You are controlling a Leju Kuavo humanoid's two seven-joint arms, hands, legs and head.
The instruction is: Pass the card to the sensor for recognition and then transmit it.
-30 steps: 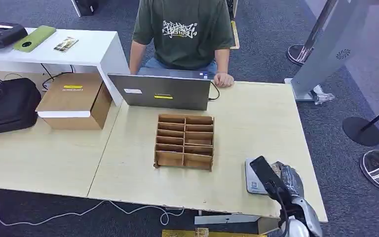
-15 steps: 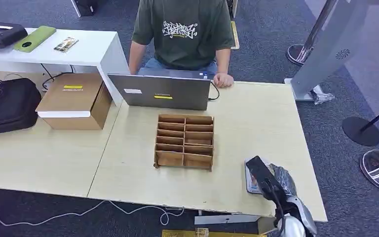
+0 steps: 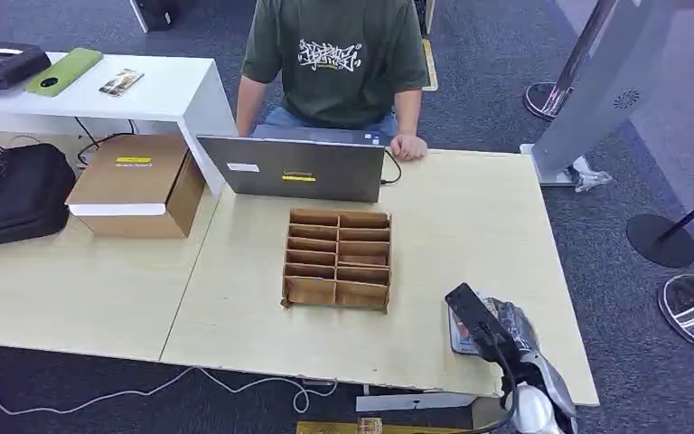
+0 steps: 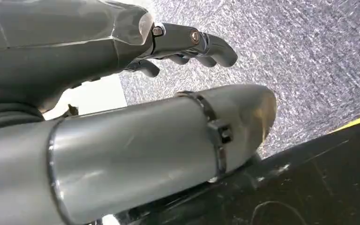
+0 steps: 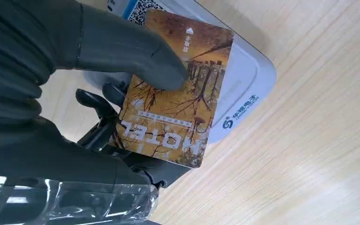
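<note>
My right hand (image 3: 497, 330) (image 5: 98, 84) pinches a brown hotel card (image 5: 178, 89) between its thumb and fingers. The card hangs flat just over the white card sensor (image 5: 241, 79) (image 3: 459, 336), which lies near the table's front right edge. In the head view the hand covers most of the sensor, and the card itself cannot be made out there. My left hand (image 4: 183, 44) hangs over grey carpet, fingers loosely curled, with nothing in it.
A cardboard divider tray (image 3: 337, 259) sits mid-table. Behind it stands a grey laptop (image 3: 294, 168), with a seated person (image 3: 334, 59) resting a hand (image 3: 408, 146) on the table. A cardboard box (image 3: 135, 185) and a black bag (image 3: 14, 192) lie at the left.
My right hand has dropped lower over the sensor. Nothing else has moved.
</note>
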